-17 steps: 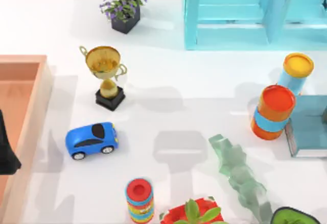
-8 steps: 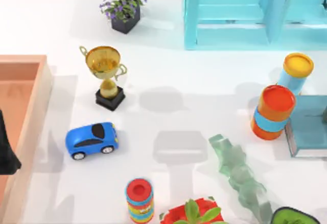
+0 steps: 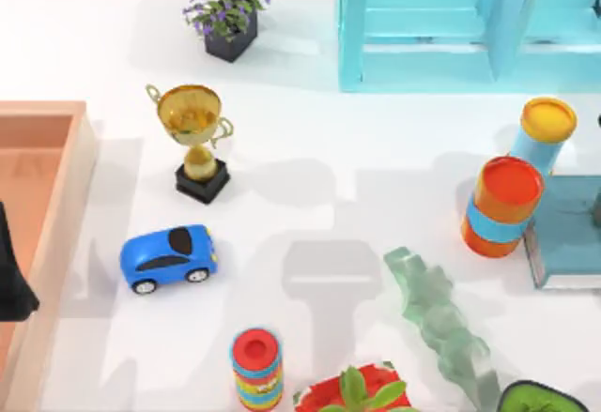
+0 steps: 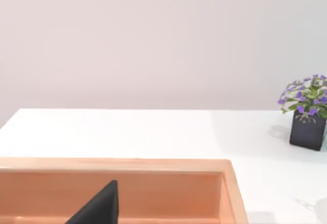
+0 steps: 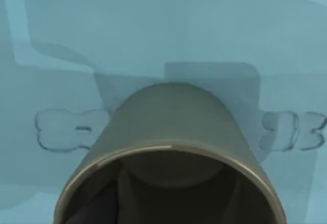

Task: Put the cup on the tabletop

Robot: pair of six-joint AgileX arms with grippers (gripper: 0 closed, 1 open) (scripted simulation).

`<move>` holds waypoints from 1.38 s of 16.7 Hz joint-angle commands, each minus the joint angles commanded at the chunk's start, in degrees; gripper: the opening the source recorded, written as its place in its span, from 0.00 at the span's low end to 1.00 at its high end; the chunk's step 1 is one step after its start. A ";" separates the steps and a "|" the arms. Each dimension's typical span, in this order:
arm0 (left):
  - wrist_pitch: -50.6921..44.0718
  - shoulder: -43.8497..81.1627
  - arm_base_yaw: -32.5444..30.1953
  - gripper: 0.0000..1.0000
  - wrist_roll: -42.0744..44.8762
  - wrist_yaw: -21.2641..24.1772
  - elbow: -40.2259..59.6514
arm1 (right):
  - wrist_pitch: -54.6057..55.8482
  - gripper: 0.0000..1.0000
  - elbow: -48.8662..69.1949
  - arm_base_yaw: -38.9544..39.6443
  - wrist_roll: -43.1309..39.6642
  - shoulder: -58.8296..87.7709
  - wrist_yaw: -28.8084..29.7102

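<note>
Right gripper: fingers not discernible, grip state cannot be told. Cup (image 5: pixel 171 147) sits right at right wrist camera, open mouth toward lens, turquoise shelf unit (image 5: pixel 153 35) surface behind it. Left arm (image 3: pixel 11 276) parked over wooden tray (image 3: pixel 56 187) at left side of tabletop (image 3: pixel 319 159).

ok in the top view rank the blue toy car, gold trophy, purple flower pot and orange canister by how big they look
1. orange canister
2. blue toy car
3. gold trophy, close to the car, so those two are unsure
4. purple flower pot
</note>
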 joint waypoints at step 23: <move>0.00 0.00 0.00 1.00 0.00 0.00 0.00 | 3.80 0.00 -3.66 0.03 0.04 0.50 0.00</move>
